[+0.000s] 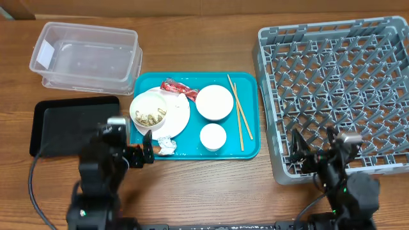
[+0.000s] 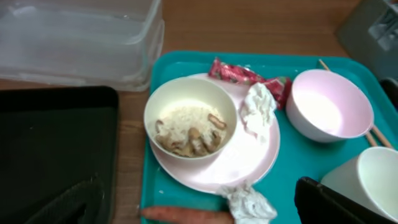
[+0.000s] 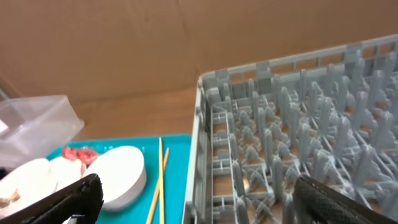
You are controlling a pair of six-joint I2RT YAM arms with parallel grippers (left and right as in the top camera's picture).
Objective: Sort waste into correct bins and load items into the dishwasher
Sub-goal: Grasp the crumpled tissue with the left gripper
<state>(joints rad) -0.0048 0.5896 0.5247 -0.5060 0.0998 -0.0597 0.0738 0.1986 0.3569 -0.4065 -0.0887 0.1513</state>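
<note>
On the teal tray (image 1: 249,150) lie a round white plate (image 1: 176,118), a bowl of pale food scraps (image 2: 191,118), a red wrapper (image 2: 245,74), a wide white bowl (image 1: 214,102), a small white cup (image 1: 213,136) and wooden chopsticks (image 1: 238,115). One crumpled white paper (image 2: 260,106) rests on the plate; a paper ball (image 2: 252,204) and an orange carrot (image 2: 186,215) lie at the tray's near edge. My left gripper (image 2: 199,208) hangs open just in front of the carrot, holding nothing. My right gripper (image 3: 205,205) is open and empty over the near left corner of the grey dish rack (image 1: 339,89).
A clear plastic tub (image 1: 83,54) stands at the back left, and a shallow black tray (image 1: 73,124) lies left of the teal tray, partly under my left arm. A brown cardboard wall (image 3: 155,43) closes off the far side of the table.
</note>
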